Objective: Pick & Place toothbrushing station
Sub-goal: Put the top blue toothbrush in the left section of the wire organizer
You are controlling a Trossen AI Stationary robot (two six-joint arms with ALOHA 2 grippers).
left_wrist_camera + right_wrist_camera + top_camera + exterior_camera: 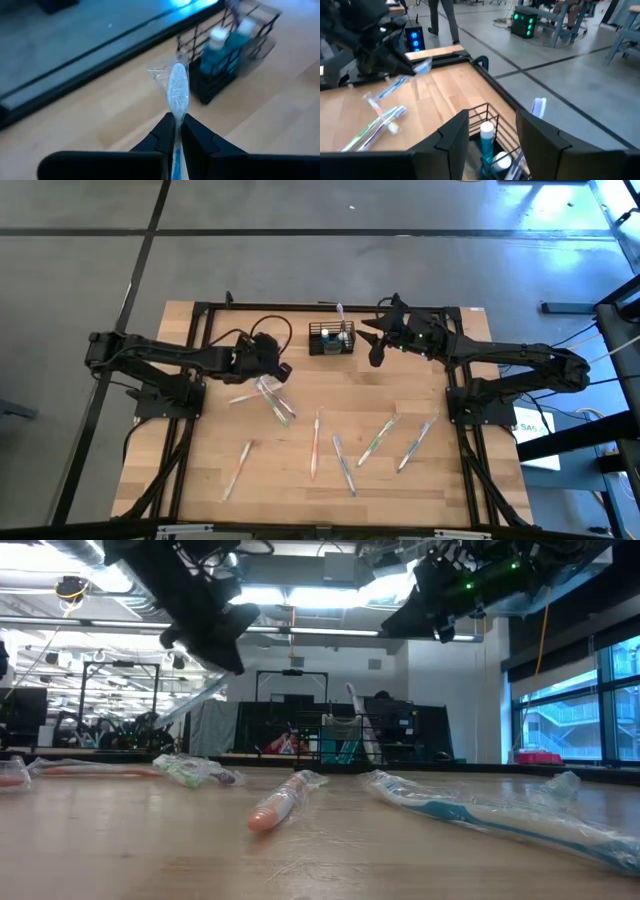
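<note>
The toothbrushing station (332, 340) is a black wire caddy standing at the table's far middle, with teal tubes (220, 50) and an upright toothbrush (538, 107) in it. Left of the caddy, my left gripper (177, 120) is shut on a blue toothbrush (177, 90) in a clear wrapper, above the table. My right gripper (378, 345) hangs open just right of the caddy (487, 132), its fingers pointing at it from that side; I see no touch. Several more wrapped toothbrushes (315, 442) lie flat on the wood. My left gripper pinches the blue toothbrush just behind its head (176, 114) between its two fingers, through the clear wrapper. The brush lies along the fingers, head sticking out past the tips toward the caddy. Its handle (392, 89) trails back below the gripper, lifted off the table.
Wrapped toothbrushes lie scattered over the middle and near part of the table (240, 465), (378, 440), (415, 445), with a green one and a purple one just under my left gripper. A black frame rail (300, 307) runs along the far edge behind the caddy.
</note>
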